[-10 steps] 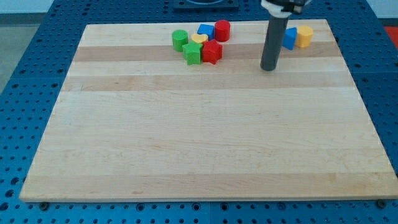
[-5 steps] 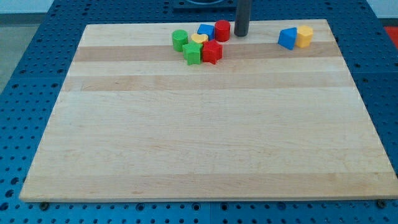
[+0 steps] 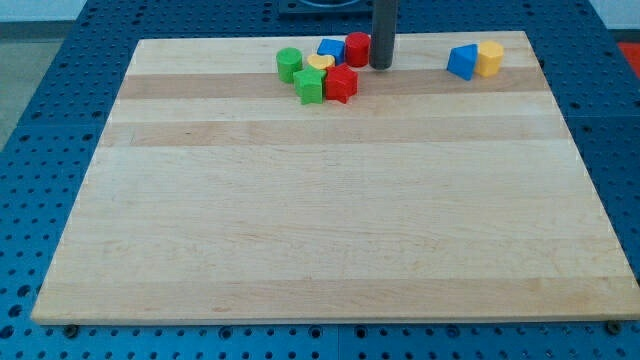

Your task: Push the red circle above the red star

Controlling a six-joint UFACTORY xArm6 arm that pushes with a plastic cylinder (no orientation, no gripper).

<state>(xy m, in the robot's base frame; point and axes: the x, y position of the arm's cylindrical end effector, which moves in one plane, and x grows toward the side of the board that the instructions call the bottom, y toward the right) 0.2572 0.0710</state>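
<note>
- My tip [image 3: 381,65] rests on the desk [image 3: 320,220] just right of the red circle [image 3: 357,49], near the far edge; the end effector is a bare rod holding nothing.
- The red circle sits far-right of the red star [image 3: 341,84], touching the blue block [image 3: 331,50].
- Judged from this, the circle is nearly above the star; a small leftward nudge seems left to do.
- The green circle [image 3: 289,64], green star [image 3: 310,86] and yellow block [image 3: 319,65] crowd that cluster.
</note>
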